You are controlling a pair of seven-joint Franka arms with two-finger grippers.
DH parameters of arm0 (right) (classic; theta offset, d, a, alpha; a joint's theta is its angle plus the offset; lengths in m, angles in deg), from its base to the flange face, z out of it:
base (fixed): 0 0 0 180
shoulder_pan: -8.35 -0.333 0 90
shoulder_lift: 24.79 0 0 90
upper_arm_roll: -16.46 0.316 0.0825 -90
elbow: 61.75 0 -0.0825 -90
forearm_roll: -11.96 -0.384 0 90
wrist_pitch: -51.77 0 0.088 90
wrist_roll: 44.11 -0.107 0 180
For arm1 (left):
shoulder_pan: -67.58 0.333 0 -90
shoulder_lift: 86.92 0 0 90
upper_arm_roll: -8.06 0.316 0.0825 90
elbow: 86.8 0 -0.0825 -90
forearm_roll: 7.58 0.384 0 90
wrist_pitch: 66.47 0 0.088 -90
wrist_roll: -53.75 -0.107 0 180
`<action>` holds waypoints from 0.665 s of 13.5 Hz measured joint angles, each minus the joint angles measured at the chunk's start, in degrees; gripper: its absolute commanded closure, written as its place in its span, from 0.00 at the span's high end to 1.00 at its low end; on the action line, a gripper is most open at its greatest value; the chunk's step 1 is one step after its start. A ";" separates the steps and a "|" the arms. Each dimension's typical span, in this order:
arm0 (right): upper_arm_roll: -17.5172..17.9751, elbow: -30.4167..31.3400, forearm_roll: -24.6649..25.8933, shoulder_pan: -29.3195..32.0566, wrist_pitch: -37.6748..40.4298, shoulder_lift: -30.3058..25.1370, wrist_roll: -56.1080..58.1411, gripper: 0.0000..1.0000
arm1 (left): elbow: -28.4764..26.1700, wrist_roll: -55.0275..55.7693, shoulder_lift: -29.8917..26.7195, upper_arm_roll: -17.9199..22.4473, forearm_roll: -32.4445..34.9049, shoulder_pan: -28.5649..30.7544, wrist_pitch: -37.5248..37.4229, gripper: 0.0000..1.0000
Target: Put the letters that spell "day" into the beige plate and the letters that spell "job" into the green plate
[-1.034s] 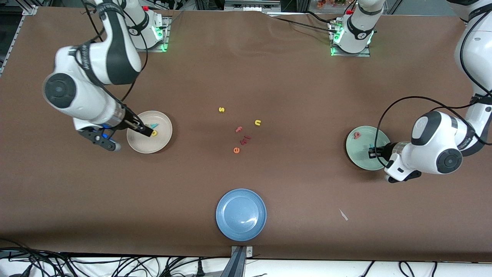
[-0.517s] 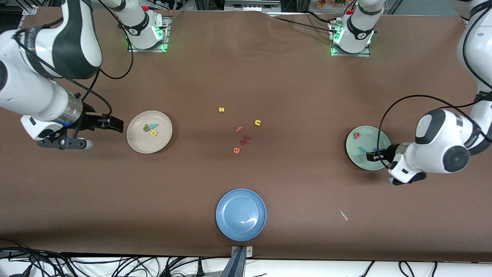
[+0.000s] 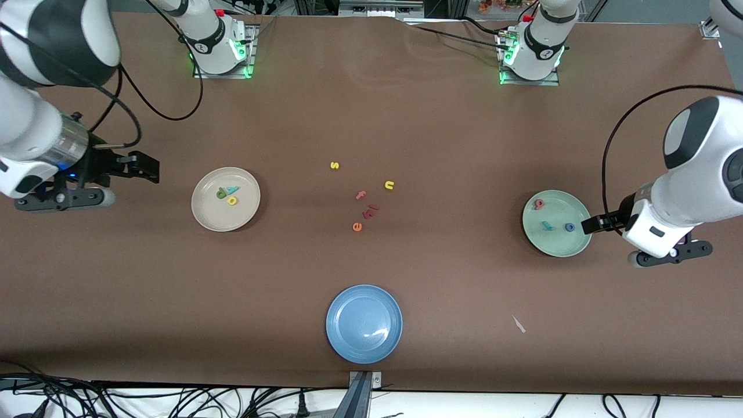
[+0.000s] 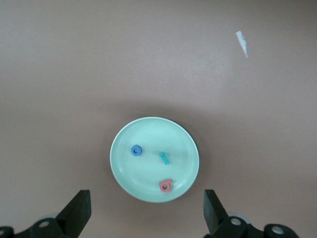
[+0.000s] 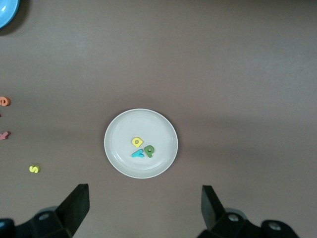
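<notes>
The beige plate (image 3: 204, 213) (image 5: 159, 128) holds a dark green letter (image 3: 221, 193) (image 5: 148, 149), a yellow letter with a round bowl (image 3: 232, 201) (image 5: 137, 142) and a teal "y" (image 3: 233, 189) (image 5: 137, 153). In the green plate (image 3: 552, 244) (image 4: 148, 133) lie a salmon-pink "b" (image 3: 540, 204) (image 4: 166, 186), a thin teal "j" (image 3: 546, 225) (image 4: 164, 158) and a blue ring "o" (image 3: 570, 227) (image 4: 136, 149). My left gripper (image 3: 593, 223) (image 4: 146, 197) hangs open and empty at the green plate's rim. My right gripper (image 3: 146, 167) (image 5: 143, 194) is open and empty, over bare table beside the beige plate toward the right arm's end.
Loose letters lie mid-table: a yellow "s" (image 3: 334, 165), a yellow "u" (image 3: 389, 185), a pink "f" (image 3: 361, 195), a dark red piece (image 3: 371, 210) and an orange "e" (image 3: 357, 226). A blue plate (image 3: 364, 348) sits near the front edge, a white scrap (image 3: 518, 324) beside it.
My left gripper opened, left the blue "o" in the green plate and drew back off the plate. My right arm pulled away from the beige plate toward its end of the table.
</notes>
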 measured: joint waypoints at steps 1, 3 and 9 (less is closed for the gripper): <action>3.67 1.10 0.01 4.13 -0.64 -0.87 -0.07 1.00 | 2.22 0.00 -0.01 0.02 0.00 -1.33 -1.82 1.00; 10.47 6.15 0.38 11.51 -5.36 -3.90 -0.41 1.00 | 3.95 -0.97 0.01 0.07 0.00 -2.23 -3.07 1.00; 19.11 16.13 3.64 20.20 -8.20 -15.43 -2.42 1.00 | 6.13 -7.84 0.63 0.77 -0.80 -2.16 -5.28 1.00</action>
